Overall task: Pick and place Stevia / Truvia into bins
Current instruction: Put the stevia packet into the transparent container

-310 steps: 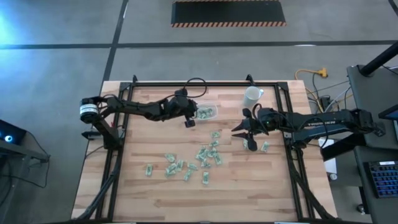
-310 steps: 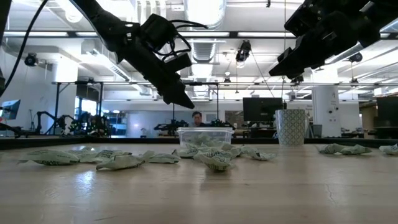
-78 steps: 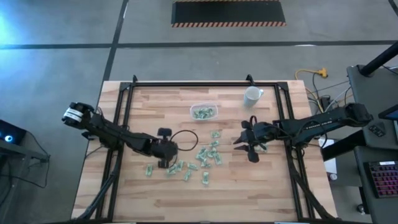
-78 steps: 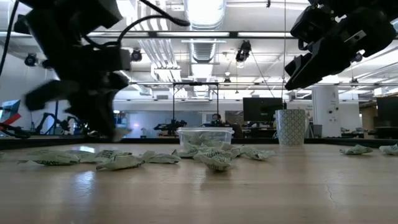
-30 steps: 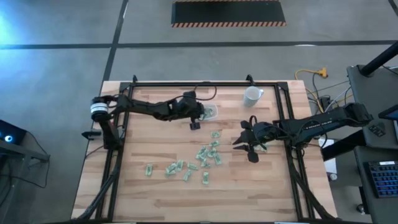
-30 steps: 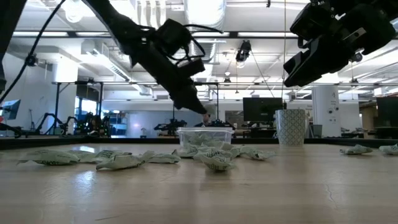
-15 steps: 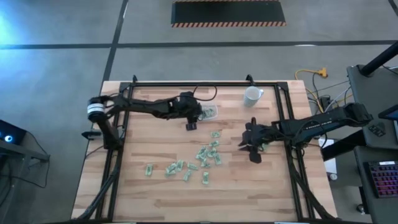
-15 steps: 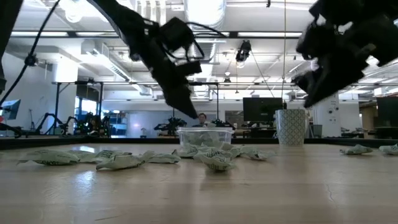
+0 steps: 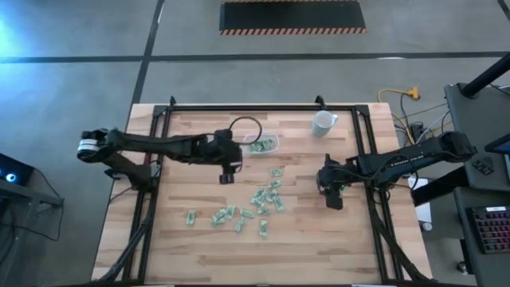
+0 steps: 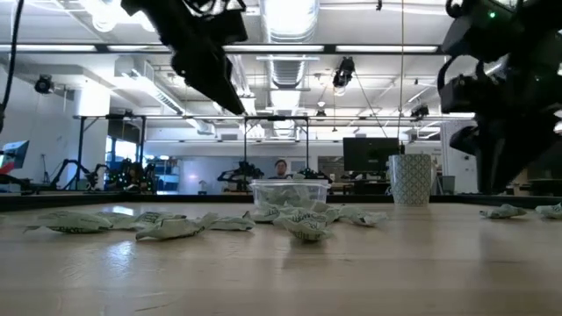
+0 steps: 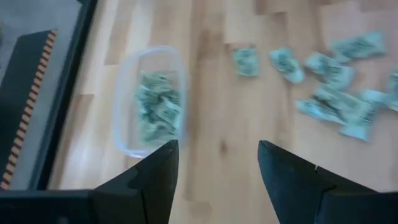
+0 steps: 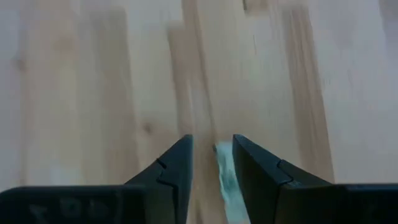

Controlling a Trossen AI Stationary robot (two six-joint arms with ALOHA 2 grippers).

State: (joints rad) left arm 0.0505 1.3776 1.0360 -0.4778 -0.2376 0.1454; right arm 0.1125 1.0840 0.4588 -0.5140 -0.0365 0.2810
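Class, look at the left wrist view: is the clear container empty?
No. The clear container holds a heap of green-and-white sweetener packets, while the open left end effector hangs above the table beside it.

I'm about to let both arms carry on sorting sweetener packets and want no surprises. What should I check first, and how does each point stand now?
1. Left gripper empty and open: ok; nothing shows between its spread fingers.
2. Left gripper clear of the clear container: ok; it hangs beside it, above the table.
3. Container upright and holding packets: ok.
4. Right gripper lined up on a packet: ok; a packet lies in the gap between its fingers.
5. Right gripper closed on that packet: not ok; the fingers stand apart.
6. Loose packets left to sort: ok; many lie mid-table.
7. White cup out of both arms' way: ok.
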